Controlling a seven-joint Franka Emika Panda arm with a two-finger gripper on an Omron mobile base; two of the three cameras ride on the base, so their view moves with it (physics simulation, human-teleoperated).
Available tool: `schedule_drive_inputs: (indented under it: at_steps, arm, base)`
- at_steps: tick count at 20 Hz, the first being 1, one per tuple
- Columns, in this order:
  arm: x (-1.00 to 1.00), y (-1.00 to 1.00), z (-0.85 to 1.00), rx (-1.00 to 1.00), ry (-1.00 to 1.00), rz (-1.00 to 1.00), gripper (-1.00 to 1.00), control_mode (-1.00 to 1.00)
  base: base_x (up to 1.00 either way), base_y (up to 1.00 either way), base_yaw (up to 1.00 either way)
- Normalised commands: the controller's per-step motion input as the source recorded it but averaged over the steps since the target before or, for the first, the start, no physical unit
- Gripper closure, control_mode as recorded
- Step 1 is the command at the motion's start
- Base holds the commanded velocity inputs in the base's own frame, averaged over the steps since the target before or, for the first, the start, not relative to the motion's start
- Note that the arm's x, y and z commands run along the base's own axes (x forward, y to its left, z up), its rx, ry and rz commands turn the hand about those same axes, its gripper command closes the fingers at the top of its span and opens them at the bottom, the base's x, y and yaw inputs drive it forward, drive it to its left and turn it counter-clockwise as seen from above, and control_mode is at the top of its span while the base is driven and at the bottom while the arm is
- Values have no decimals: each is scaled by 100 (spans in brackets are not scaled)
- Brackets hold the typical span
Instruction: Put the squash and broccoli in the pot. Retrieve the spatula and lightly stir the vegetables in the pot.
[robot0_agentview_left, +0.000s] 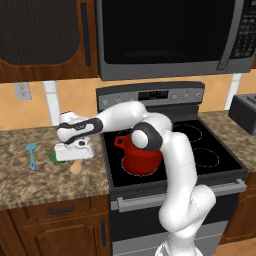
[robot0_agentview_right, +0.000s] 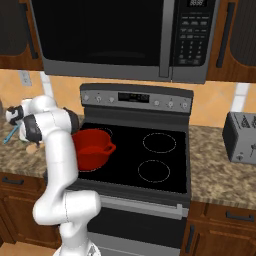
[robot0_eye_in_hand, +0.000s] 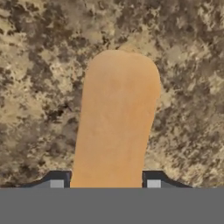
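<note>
My pot (robot0_agentview_left: 142, 155) is bright red, my squash (robot0_eye_in_hand: 116, 118) pale orange, the counter (robot0_eye_in_hand: 39, 65) mottled brown, my spatula (robot0_agentview_left: 32, 154) light blue.

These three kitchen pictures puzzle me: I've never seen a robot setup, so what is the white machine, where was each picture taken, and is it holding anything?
The white machine is a robot arm standing before a stove. Two pictures come from cameras behind it, left and right. The third looks down from its hand. On the granite counter lie a tan squash, a green broccoli and a light-blue spatula. A red pot sits on the stove. In the hand picture, the pincer has one fingertip on each side of the squash. Whether it grips yet, I cannot tell.
</note>
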Motion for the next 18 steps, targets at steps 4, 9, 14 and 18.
schedule_drive_inputs:
  at_steps: [4, 9, 14, 18]
  arm:
    - [-50, -43, -65, -1, 0, 0, 100, -100]
    - [-89, -38, -13, 0, -12, 0, 100, -100]
    - [-59, -7, 36, 1, -27, 0, 100, -100]
    - [-48, -25, 93, 10, -32, 0, 100, -100]
  base:
    - [0, 0, 0]
    - [0, 0, 0]
    - [0, 0, 0]
    - [0, 0, 0]
